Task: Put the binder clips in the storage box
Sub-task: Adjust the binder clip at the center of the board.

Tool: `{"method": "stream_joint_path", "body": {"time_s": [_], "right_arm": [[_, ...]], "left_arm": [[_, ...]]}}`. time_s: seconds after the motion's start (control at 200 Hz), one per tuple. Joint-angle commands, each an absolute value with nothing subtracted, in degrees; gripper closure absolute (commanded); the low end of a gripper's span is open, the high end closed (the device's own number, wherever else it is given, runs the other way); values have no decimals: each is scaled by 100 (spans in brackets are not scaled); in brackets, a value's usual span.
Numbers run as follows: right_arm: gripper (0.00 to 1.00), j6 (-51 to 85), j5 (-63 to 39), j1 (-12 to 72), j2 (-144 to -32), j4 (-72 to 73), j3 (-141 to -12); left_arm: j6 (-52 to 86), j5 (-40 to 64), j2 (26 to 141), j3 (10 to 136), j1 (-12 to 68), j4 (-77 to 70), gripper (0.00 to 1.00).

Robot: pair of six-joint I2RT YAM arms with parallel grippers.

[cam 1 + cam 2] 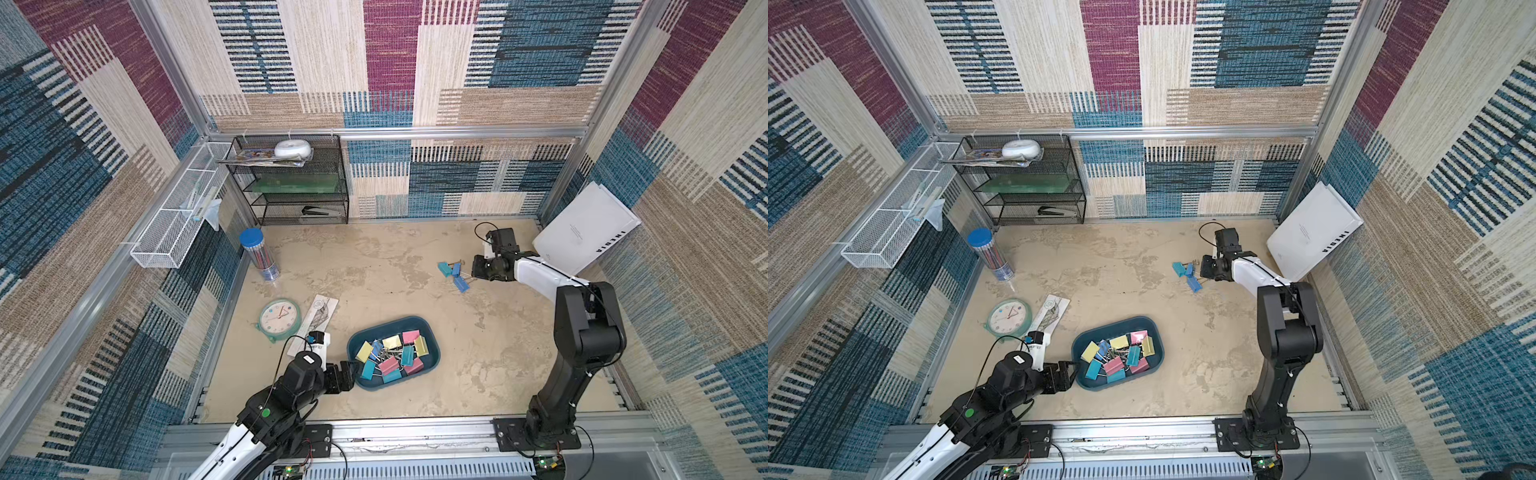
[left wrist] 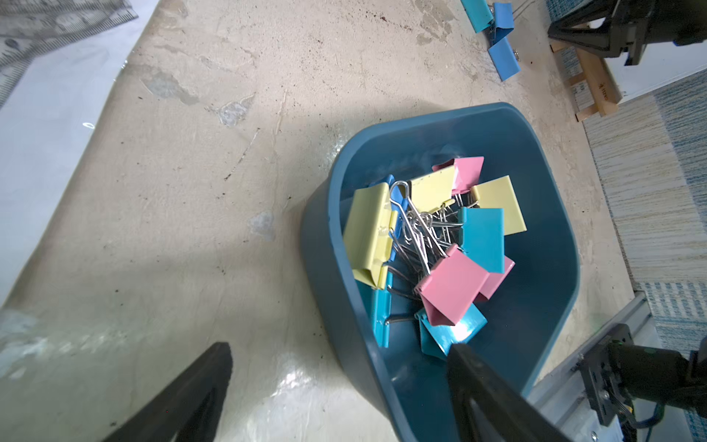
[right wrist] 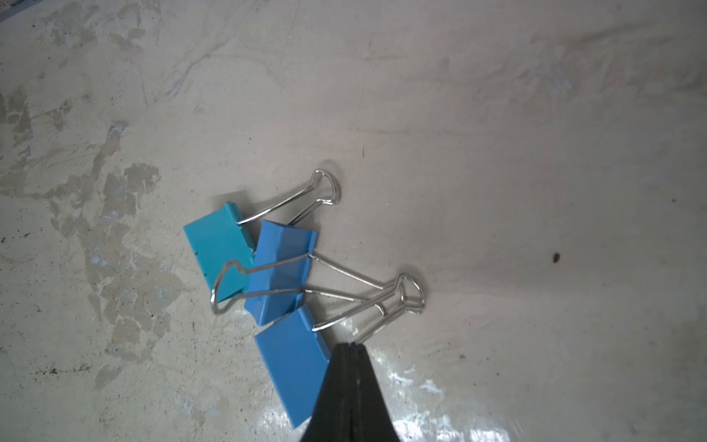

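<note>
right now my right gripper [image 3: 350, 346] is clenching shut at the silver wire handle of the nearest blue clip [image 3: 294, 367], which is lying flat on the mottled table [image 3: 497, 153] beside two other clips [image 3: 218, 252], its handle pointing toward the gripper. my left gripper [image 2: 338, 348] is gaping astride the rim of the smooth teal storage box [image 2: 543, 248], with glossy pastel binder clips [image 2: 451, 283] heaped inside.

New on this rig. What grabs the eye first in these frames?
The dark teal storage box near the front edge of the table, heaped with pink, yellow and blue binder clips; the open left gripper straddles its wall. Farther back on the right, three blue clips lie on bare table, and the right gripper is shut, apparently on the wire handle of one blue clip.
</note>
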State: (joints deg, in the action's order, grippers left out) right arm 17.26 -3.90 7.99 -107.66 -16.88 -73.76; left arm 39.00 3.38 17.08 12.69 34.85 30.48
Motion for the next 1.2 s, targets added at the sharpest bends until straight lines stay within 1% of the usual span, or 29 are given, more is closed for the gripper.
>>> {"method": "stream_joint_path", "body": {"time_s": [0.0,0.13,0.516,0.801,0.952,1.197], "right_arm": [[100,1615,-556,800,-11195,-1854,-7839],[100,1591,-633,791,-11559,-1922,-8081],[100,1412,-1421,867,-11875,-1554,-7865],[100,1228,-1734,1089,-11480,-1315,-7132],[100,1216,-1701,1149,-11090,-1213,-6625],[100,891,-1626,1159,-10315,-1648,-6293]], "left_arm": [[3891,344,1716,1244,3479,3023,8],[3889,343,1722,1242,3480,3018,8],[3892,338,1728,1242,3480,3010,8],[3886,334,1724,1240,3480,3017,8],[3900,334,1727,1244,3476,3017,8],[3892,357,1729,1244,3480,3004,8]]}}
